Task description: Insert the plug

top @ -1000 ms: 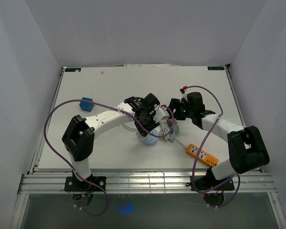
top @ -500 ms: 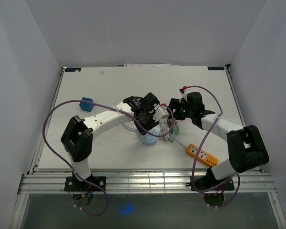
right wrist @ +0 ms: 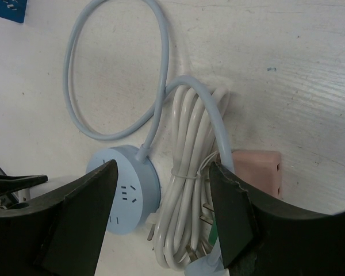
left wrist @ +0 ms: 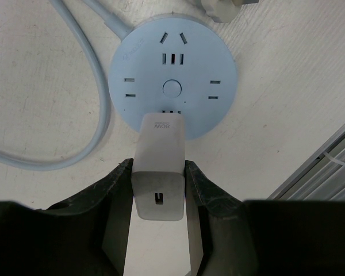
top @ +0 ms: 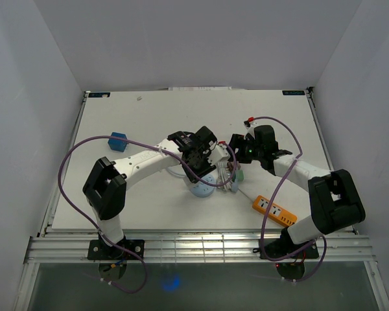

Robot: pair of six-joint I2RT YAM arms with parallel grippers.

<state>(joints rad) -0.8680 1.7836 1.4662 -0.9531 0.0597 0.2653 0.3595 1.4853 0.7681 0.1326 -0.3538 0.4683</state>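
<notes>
Between the left gripper fingers sits the white plug, a blocky adapter pinched by its flat sides. Its front end meets the face of the round blue socket hub at the hub's six o'clock outlet in the left wrist view. The prongs are hidden, so I cannot tell how deep it is seated. The hub lies flat on the white table, and its pale blue cord leaves at eleven o'clock and loops round to nine.

Over on the other side, the right gripper hangs with its fingers spread wide and nothing between them. It hovers above a tied bundle of white cable. That bundle lies just beside the hub, at its three o'clock in the right wrist view, and a pink block lies against the bundle's far side.

From overhead, both arms reach in toward the middle of the table. A blue cube sits well apart at the hub's ten o'clock, and an orange power strip lies at its four o'clock.
</notes>
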